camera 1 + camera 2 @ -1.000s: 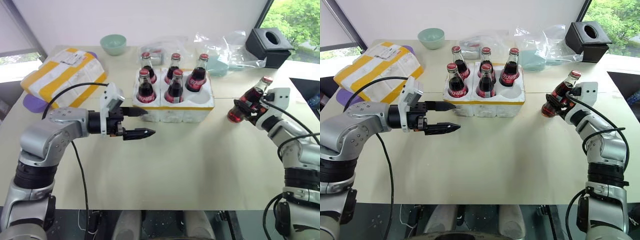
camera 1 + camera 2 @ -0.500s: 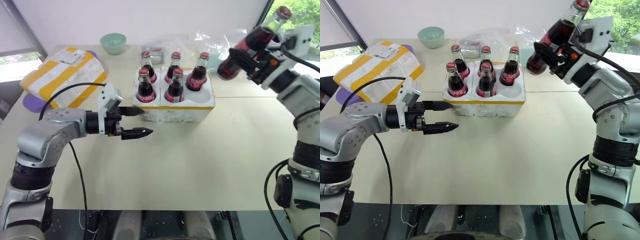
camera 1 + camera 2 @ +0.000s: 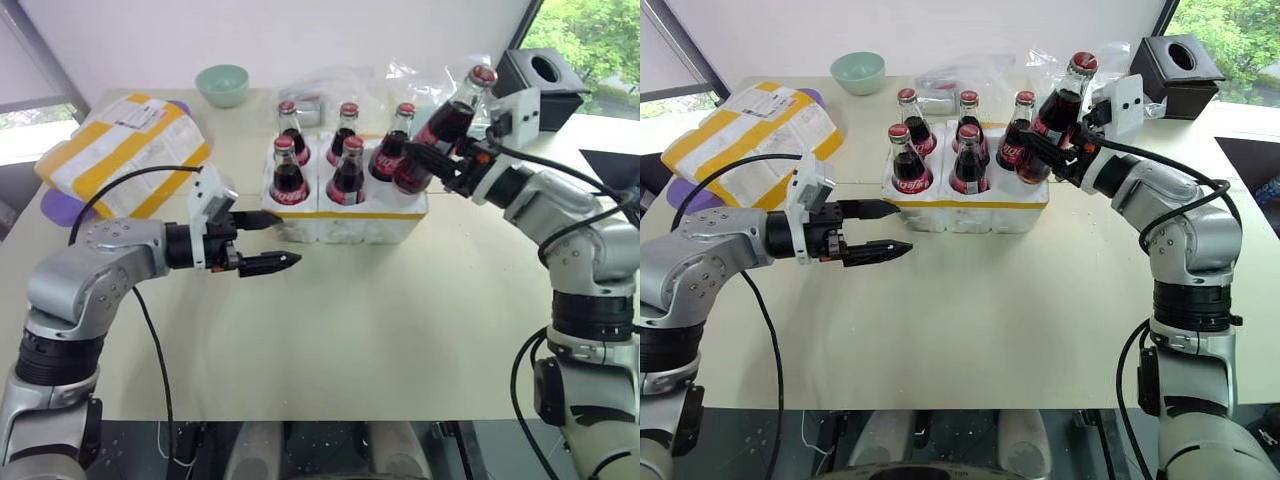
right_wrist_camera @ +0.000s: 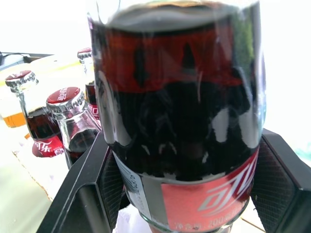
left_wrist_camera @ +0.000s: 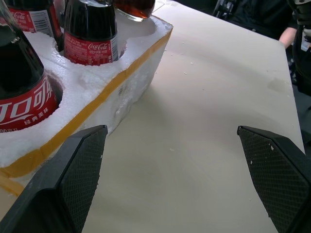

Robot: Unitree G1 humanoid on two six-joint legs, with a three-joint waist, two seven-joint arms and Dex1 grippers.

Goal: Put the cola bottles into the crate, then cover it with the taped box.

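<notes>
Gripping the sixth cola bottle (image 3: 432, 146) by its lower body, my right gripper (image 3: 438, 164) holds it tilted above the near right corner of the crate (image 3: 345, 214), its red cap leaning away toward the black box (image 3: 545, 82) at the table's far right. Five cola bottles (image 3: 958, 132) stand upright in the crate's wells, three in the far row and two in the near row; the near right well lies under the raised bottle.

From the right wrist view I see the held bottle (image 4: 182, 111) clamped between both black pads (image 4: 279, 187), with three capped bottles behind it. My left wrist view gives what the head cameras cannot: the crate's near wall (image 5: 104, 104) with its yellow tape band and crumbly foam, and three labelled bottles seated in their wells, close beside one finger pad (image 5: 68, 184).

My left gripper (image 3: 262, 242) hangs level just in front of the crate's near left corner, its fingers spread wide and holding nothing; its upper fingertip sits close against the foam wall, though I cannot tell if it touches.

Across the table (image 3: 400, 320), the taped box (image 3: 120, 150) rests at the far left on something purple. A pale green bowl (image 3: 224, 85) and crumpled clear plastic bags (image 3: 440, 85) lie beyond the crate.
</notes>
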